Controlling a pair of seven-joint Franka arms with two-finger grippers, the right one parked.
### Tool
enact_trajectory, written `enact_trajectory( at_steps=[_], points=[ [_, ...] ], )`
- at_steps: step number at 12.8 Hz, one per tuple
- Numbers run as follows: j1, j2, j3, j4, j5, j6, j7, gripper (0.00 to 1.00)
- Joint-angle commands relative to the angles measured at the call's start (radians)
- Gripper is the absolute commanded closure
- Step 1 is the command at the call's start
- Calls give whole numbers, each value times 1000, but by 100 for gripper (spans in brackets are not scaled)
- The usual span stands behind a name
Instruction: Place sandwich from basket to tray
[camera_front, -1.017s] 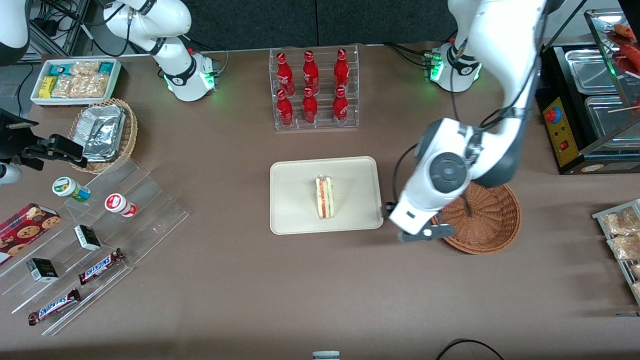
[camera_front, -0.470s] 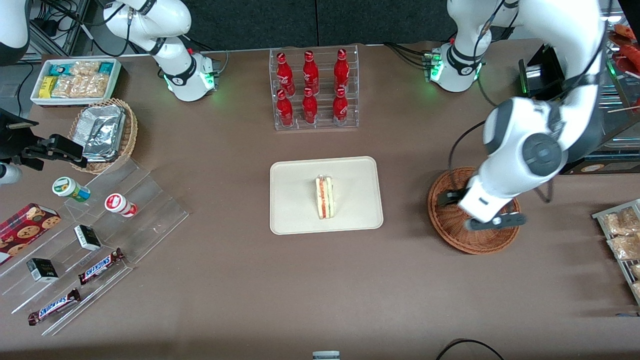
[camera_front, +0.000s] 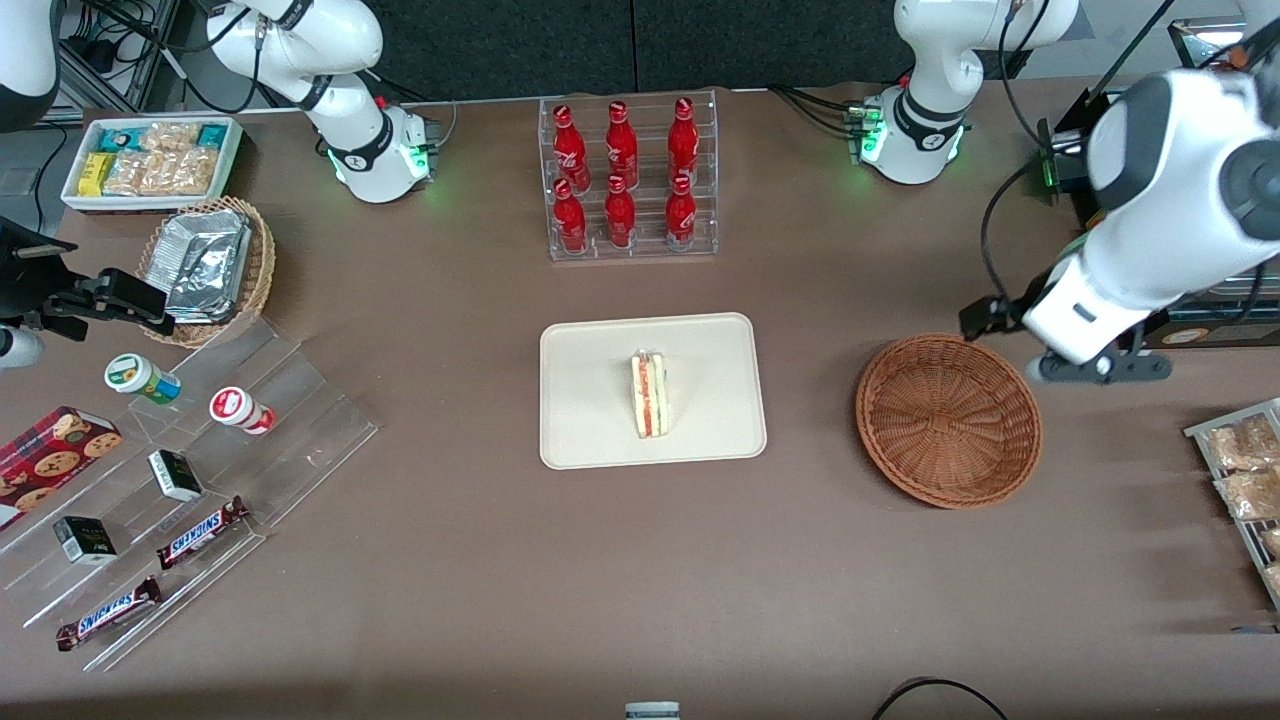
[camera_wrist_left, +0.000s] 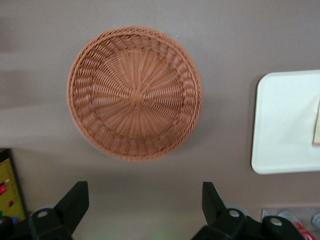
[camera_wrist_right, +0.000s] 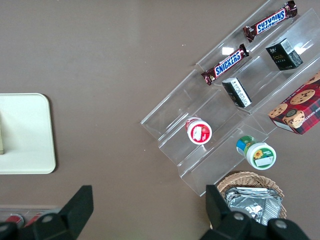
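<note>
The sandwich (camera_front: 650, 395) stands on edge in the middle of the cream tray (camera_front: 590, 390), its red and green filling facing up; a sliver of the sandwich (camera_wrist_left: 317, 122) shows on the tray (camera_wrist_left: 285, 125) in the left wrist view. The reddish-brown wicker basket (camera_front: 948, 420) beside the tray holds nothing. My gripper (camera_front: 1050, 330) hangs high above the table, past the basket's rim toward the working arm's end and a little farther from the front camera. In the left wrist view the gripper (camera_wrist_left: 144, 197) is open with only bare table between its fingers, apart from the basket (camera_wrist_left: 135, 92).
A clear rack of red bottles (camera_front: 628, 180) stands farther from the front camera than the tray. A black food warmer (camera_front: 1150, 230) and a rack of snack packets (camera_front: 1240, 480) sit at the working arm's end. Acrylic steps with snacks (camera_front: 180, 470) and a foil-packet basket (camera_front: 205, 265) lie toward the parked arm's end.
My gripper has swung from beside the tray, across the basket, up and away toward the working arm's end. The sandwich has stayed on the tray.
</note>
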Motion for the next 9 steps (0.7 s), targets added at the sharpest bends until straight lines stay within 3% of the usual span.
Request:
enact_trajectory(
  at_steps=[1, 4, 9],
  points=[
    [17, -65, -12, 13, 8, -82, 18, 0],
    [17, -98, -10, 52, 75, -165, 52, 0],
    [18, -104, 28, 87, 63, -200, 90, 0]
  ],
)
